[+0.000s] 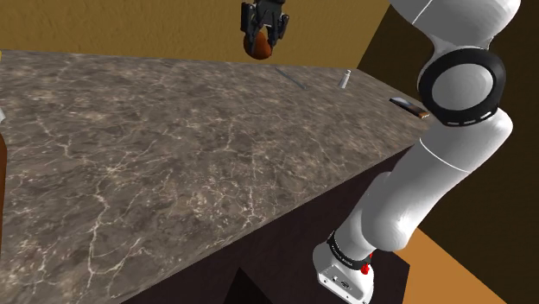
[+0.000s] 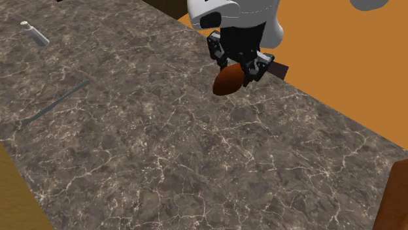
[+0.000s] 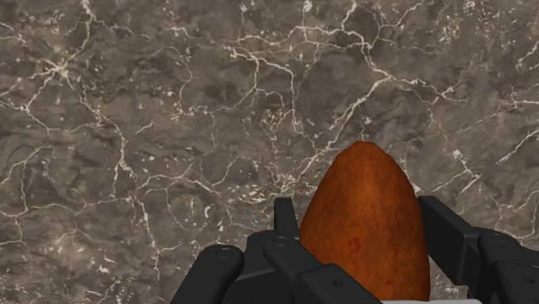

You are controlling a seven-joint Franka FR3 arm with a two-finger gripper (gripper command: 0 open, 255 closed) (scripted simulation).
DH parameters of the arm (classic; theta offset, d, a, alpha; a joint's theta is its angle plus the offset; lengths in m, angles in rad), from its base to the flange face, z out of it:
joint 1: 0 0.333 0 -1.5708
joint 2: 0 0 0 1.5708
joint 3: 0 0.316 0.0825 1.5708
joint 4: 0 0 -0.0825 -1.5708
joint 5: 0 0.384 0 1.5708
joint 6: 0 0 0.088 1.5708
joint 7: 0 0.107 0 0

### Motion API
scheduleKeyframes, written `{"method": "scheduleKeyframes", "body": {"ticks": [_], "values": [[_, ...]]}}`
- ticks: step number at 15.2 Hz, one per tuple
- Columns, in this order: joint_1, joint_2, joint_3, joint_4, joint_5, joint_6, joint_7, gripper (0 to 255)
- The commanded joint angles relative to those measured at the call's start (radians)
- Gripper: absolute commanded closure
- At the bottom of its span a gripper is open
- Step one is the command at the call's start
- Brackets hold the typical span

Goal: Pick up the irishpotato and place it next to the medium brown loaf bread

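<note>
The reddish-brown, egg-shaped potato (image 1: pixel 260 48) (image 2: pixel 228 80) (image 3: pixel 367 229) hangs in the air above the dark marble counter (image 1: pixel 173 164) (image 2: pixel 163 150). My black gripper (image 1: pixel 263 34) (image 2: pixel 237 65) (image 3: pixel 361 216) is shut on it, with one finger (image 3: pixel 285 220) clasping each side. A brown block, cut off by the picture's edge, lies at the shoulder view's far left (image 1: pixel 3 168) and at the second exterior view's lower right (image 2: pixel 394 199); it may be the loaf, and it is far from the gripper.
A small white bottle (image 1: pixel 344 79) (image 2: pixel 34 32) and a thin grey utensil (image 1: pixel 294 79) (image 2: pixel 59 100) lie on the counter. A dark flat object (image 1: pixel 408 106) (image 2: pixel 278 70) sits by the counter's edge near the arm. Orange floor (image 2: pixel 346 59) lies beyond.
</note>
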State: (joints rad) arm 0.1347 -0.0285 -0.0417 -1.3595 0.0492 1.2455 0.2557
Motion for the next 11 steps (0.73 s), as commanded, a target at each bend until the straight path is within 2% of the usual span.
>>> {"method": "scheduleKeyframes", "body": {"ticks": [1, 11], "values": [[0.024, -0.032, 0.026, -0.037, 0.004, 0.008, 0.053, 255], [0.136, -0.069, 0.165, -0.083, 0.037, 0.034, 0.31, 255]]}}
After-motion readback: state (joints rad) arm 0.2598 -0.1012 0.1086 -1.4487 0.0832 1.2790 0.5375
